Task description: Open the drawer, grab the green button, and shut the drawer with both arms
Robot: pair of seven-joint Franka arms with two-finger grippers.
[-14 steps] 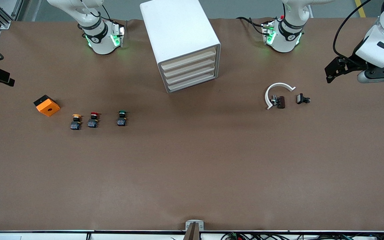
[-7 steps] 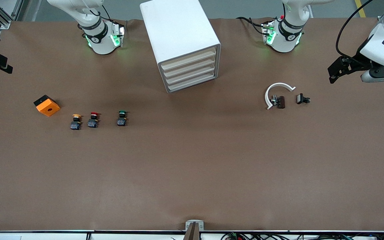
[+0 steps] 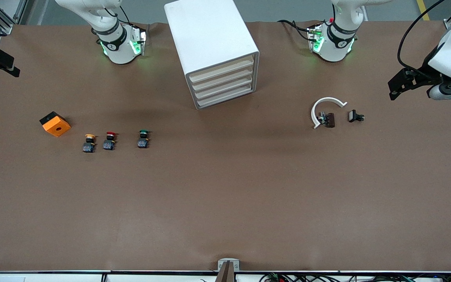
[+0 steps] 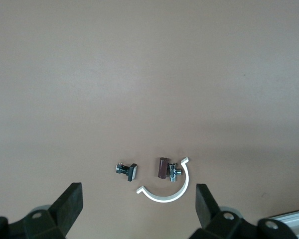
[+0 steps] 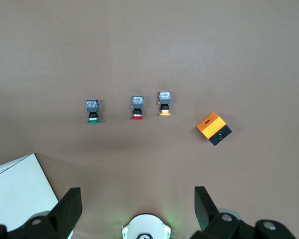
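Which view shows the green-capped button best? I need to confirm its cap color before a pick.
The right wrist view: the green-capped button is largest there, apart from the red-capped button, body and cap both clear. The front view shows it smaller but with its cap visible. The left wrist view does not show it.
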